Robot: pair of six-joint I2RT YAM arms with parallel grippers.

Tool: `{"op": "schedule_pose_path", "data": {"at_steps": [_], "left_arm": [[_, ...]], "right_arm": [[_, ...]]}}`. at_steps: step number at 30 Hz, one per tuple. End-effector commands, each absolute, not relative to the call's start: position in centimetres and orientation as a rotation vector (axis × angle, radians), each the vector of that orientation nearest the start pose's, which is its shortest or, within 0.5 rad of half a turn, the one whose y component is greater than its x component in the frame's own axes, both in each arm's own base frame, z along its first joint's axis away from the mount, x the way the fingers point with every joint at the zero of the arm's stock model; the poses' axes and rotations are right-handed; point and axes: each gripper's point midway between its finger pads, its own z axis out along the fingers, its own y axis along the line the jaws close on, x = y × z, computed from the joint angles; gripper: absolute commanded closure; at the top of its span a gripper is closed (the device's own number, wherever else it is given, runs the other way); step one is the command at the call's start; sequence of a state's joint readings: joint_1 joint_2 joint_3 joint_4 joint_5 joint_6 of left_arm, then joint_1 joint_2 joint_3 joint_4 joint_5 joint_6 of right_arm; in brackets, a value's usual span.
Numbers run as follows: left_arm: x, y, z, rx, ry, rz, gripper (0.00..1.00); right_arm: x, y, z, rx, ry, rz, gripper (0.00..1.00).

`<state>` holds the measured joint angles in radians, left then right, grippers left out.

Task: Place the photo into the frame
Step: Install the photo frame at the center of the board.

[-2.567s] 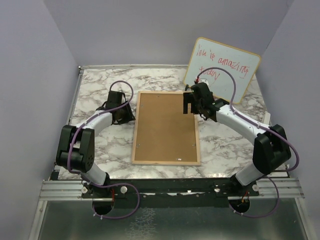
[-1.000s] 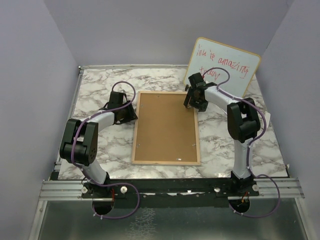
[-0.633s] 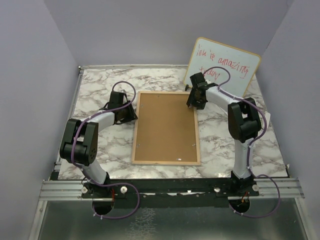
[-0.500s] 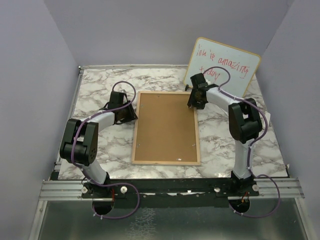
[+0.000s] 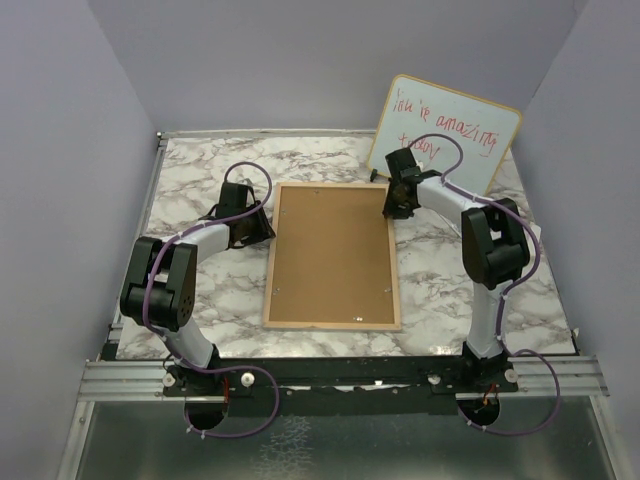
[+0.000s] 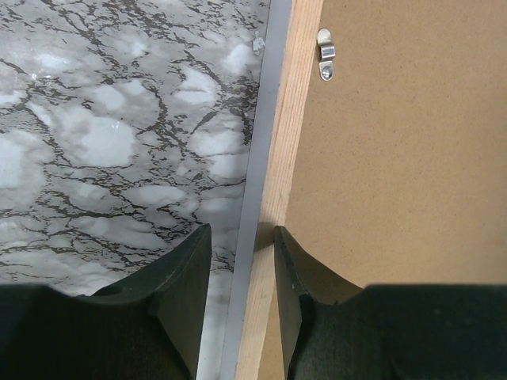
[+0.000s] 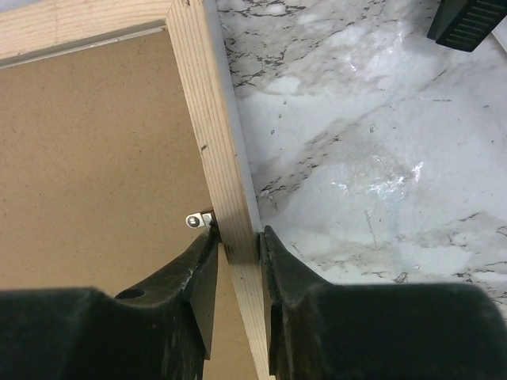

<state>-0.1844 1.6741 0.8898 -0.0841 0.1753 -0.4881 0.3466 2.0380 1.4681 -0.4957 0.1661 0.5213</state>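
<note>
The frame [image 5: 330, 325] is lying flat, back side up, in the middle of the marble table top [image 5: 200, 170], long side running away from the arms; its light wood rails go round a plain brown backing board [image 5: 332, 255] that fills the whole opening. Little metal turn clips sit on the board right by the rails; the left wrist view shows one [image 6: 325, 54] beside the left rail, the right wrist view shows another [image 7: 200, 221] tucked against the right rail.

The right gripper [image 5: 392, 207] is down on the right rail near the far right corner; up close [image 7: 236, 237] its two fingers are pressed on either side of the wood, so it's clamped on the frame [image 7: 214, 134], inner finger over the board and just beside that clip, outer finger over the marble [image 7: 356, 142].

The left gripper [image 5: 266, 231] is at the left rail, towards the far end; in its own camera [image 6: 240, 233] the jaws are set narrow and straddle the rail [image 6: 289, 142]; the inner finger is against the wood, the outer one hangs over the marble [image 6: 103, 134] with a thin strip of table showing between it and the frame's edge, so not actually squeezing as far as I can see.

Behind the right arm a wood-rimmed whiteboard [image 5: 450, 135] with red writing leans against the back wall, apart from the frame.
</note>
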Motion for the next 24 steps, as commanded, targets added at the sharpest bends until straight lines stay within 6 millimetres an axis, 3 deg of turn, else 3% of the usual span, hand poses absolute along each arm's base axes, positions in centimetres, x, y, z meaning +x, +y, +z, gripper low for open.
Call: {"op": "schedule_pose_path", "data": {"at_steps": [1, 7, 13, 16, 19, 24], "left_arm": [[37.0, -11.5, 2.0, -0.303, 2.522, -0.464, 0.63], [37.0, -11.5, 2.3, -0.303, 2.516, -0.465, 0.63], [37.5, -11.6, 3.2, -0.303, 2.493, -0.471, 0.58], [37.9, -11.8, 3.7, -0.297, 2.487, -0.479, 0.53], [37.9, -11.9, 4.0, -0.291, 2.486, -0.492, 0.51], [37.1, -12.1, 4.1, -0.296, 2.499, -0.512, 0.51]], "right_arm": [[43.5, 14.7, 3.1, 0.266, 2.625, 0.088, 0.75], [43.4, 14.9, 3.7, 0.270, 2.620, 0.112, 0.71], [42.9, 14.9, 7.5, 0.277, 2.568, 0.151, 0.43], [42.8, 15.2, 9.6, 0.264, 2.532, 0.199, 0.37], [42.8, 17.3, 10.8, 0.191, 2.539, 0.341, 0.37], [41.7, 23.1, 12.1, 0.001, 2.515, 0.684, 0.46]]}}
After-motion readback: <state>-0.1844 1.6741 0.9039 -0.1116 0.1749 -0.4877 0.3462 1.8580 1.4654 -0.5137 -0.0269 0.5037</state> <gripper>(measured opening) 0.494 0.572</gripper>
